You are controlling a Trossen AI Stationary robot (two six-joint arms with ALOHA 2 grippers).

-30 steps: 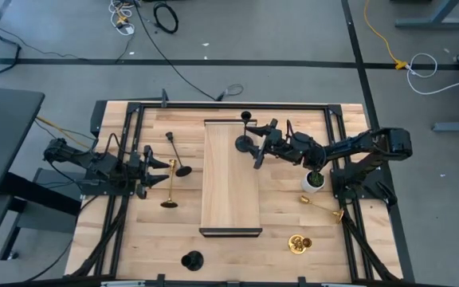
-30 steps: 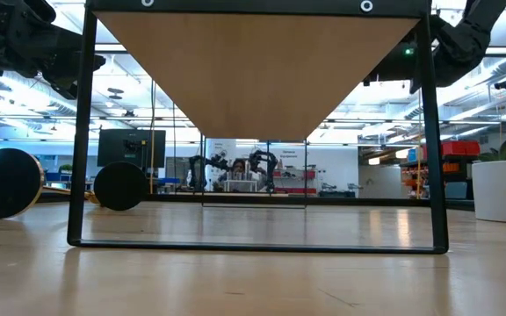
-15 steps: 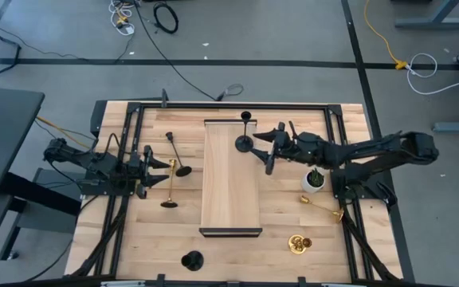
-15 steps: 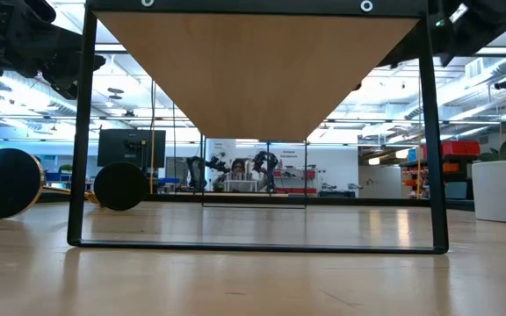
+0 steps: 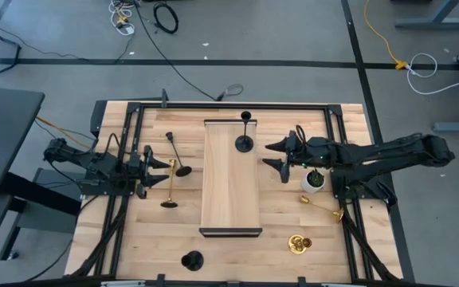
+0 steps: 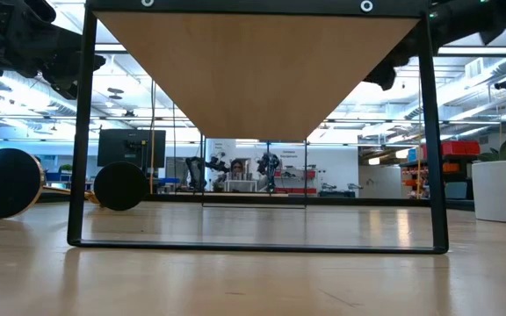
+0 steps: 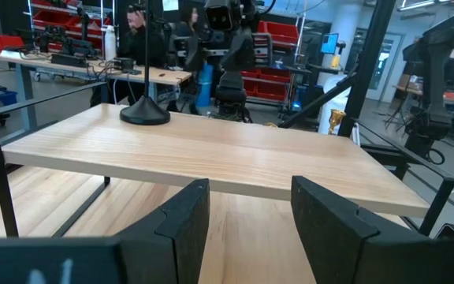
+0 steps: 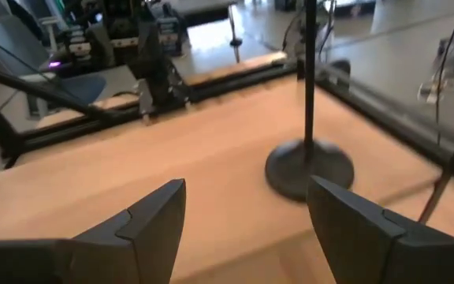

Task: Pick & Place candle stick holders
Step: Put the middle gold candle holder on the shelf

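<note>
A black candle stick holder (image 5: 245, 143) stands upright by its round base on the far end of the raised wooden shelf (image 5: 231, 183); it also shows in the right wrist view (image 8: 309, 169). My right gripper (image 5: 274, 157) is open and empty just right of it, just past the shelf's right edge. My left gripper (image 5: 156, 169) is open and empty at the table's left. A gold holder (image 5: 170, 185) and a black holder (image 5: 177, 155) lie beside it on the table. Another gold holder (image 5: 322, 206) lies at the right.
A white pot with a green plant (image 5: 314, 180) stands under my right arm. A gold holder (image 5: 299, 244) sits near the front right, and a black one (image 5: 191, 260) near the front edge. A black metal frame (image 5: 134, 119) borders the table.
My right gripper has drawn back from the black holder on the shelf toward the table's right edge. The holder stays upright where it was.
</note>
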